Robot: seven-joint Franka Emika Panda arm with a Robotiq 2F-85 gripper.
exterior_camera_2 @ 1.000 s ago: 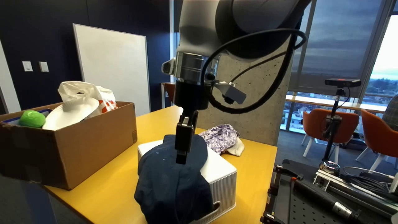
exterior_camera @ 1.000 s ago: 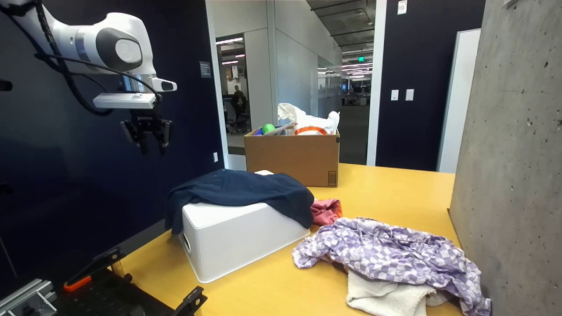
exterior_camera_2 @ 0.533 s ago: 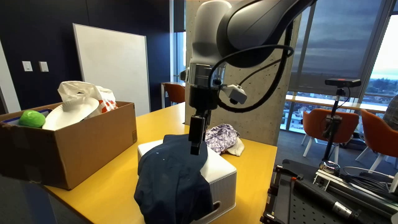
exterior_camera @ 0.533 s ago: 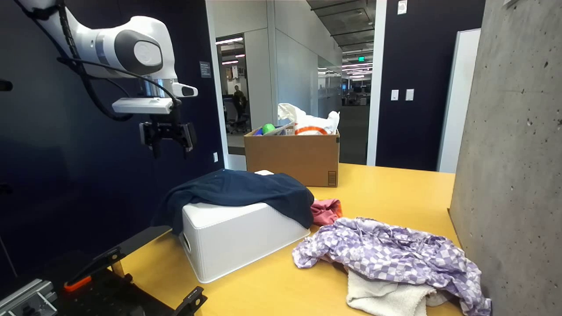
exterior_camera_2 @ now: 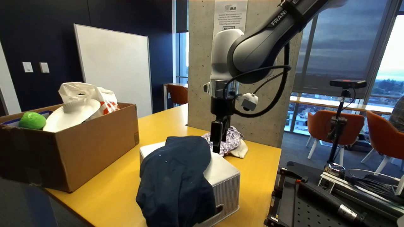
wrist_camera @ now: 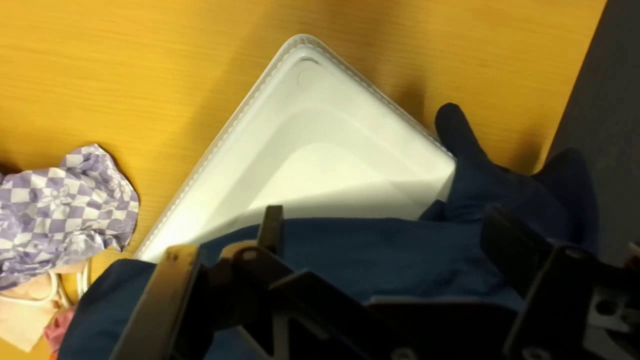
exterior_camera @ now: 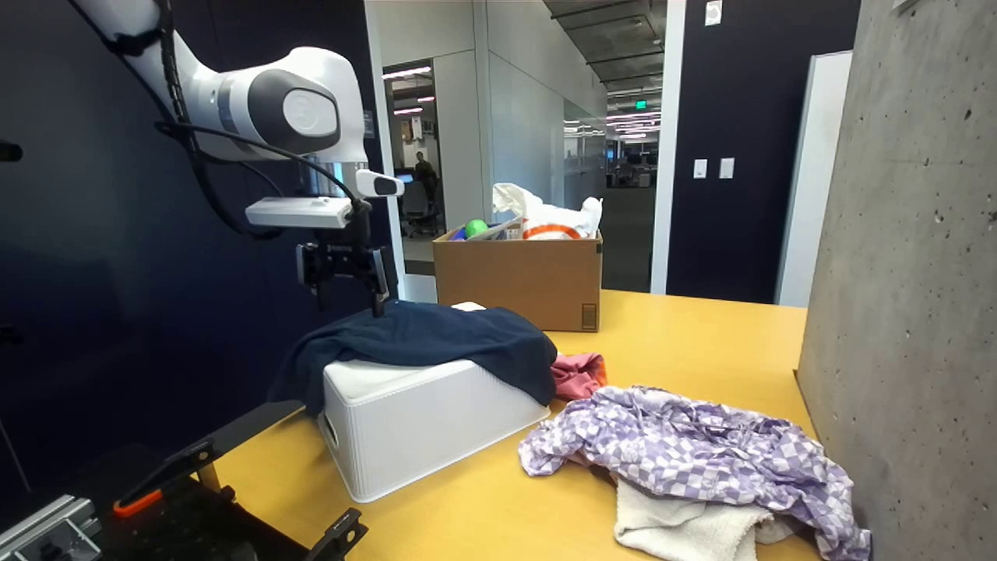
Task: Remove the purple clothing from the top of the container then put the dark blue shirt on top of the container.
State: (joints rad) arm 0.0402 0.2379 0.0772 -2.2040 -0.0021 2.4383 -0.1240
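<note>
Wrist view: the hand point(wrist_camera: 387, 225) stands wide above the dark blue shirt point(wrist_camera: 380, 255) draped across the container point(wrist_camera: 320, 125). In an exterior view, right of the container, the yellow bench point(exterior_camera: 678, 343) carries the purple clothing point(exterior_camera: 693, 448) and meets a concrete pillar point(exterior_camera: 896, 273); behind the container stand a cardboard box point(exterior_camera: 514, 280), then grey wall panels point(exterior_camera: 526, 132).

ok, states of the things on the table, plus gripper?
Gripper: open, holding nothing
Container: top partly covered
Dark blue shirt: draped over container, overhanging it
Purple clothing: crumpled, off the container
Cream cloth: partly under purple clothing
Red cloth: bunched up
Cardboard box: open, contents poking above rim
</note>
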